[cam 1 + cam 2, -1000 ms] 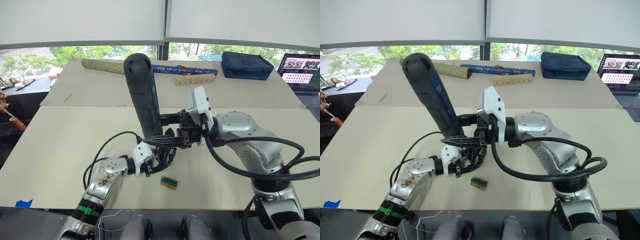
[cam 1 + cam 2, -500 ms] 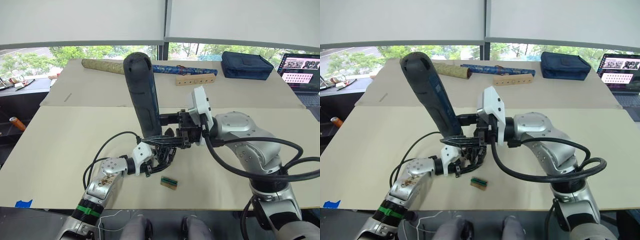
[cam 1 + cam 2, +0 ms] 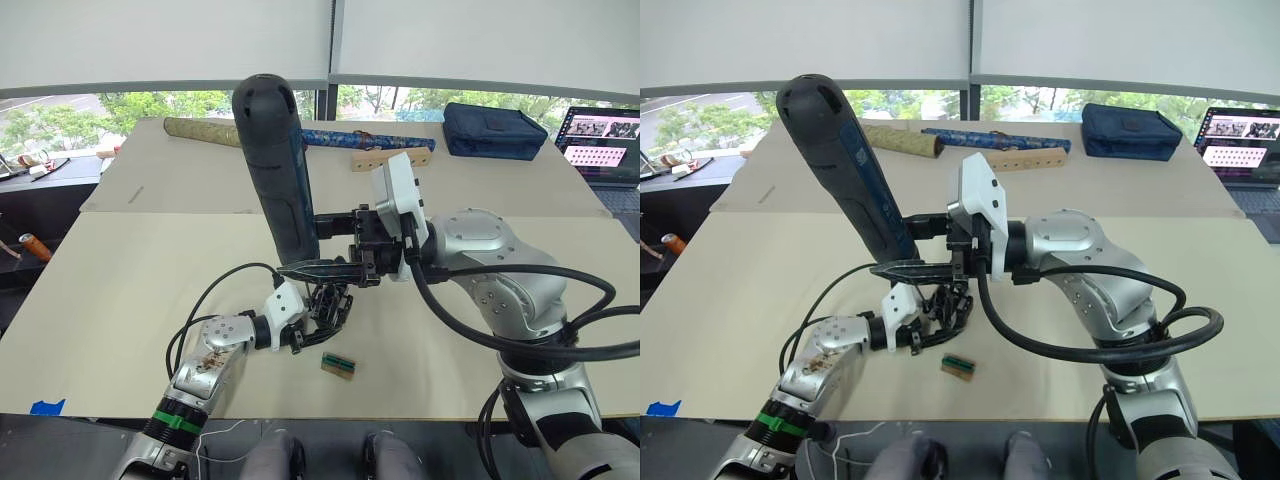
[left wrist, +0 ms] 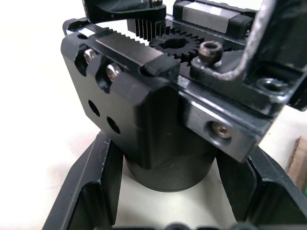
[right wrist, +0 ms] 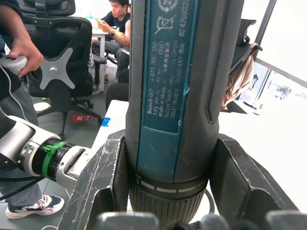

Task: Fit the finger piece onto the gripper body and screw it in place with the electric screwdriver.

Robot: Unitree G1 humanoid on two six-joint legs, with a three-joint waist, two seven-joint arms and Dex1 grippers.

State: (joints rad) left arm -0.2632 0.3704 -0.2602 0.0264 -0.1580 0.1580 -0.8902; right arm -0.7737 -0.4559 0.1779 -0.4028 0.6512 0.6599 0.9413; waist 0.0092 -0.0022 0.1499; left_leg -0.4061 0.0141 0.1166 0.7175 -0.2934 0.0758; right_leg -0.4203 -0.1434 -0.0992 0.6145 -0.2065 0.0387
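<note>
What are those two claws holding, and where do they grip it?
The right gripper clamps the electric screwdriver near its lower bit end. The left gripper grips the gripper body around its round base.

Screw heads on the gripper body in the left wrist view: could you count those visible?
At least 4: two silver ones side by side on the gripper body; one raised; one recessed. Others may be hidden.

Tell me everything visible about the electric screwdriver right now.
The electric screwdriver is a thick black cylinder with a rounded top and a blue label panel. It stands nearly upright, its top leaning slightly toward the robot's left. The right end effector is clamped around its lower collar, above the gripper body, which the left end effector holds.
</note>
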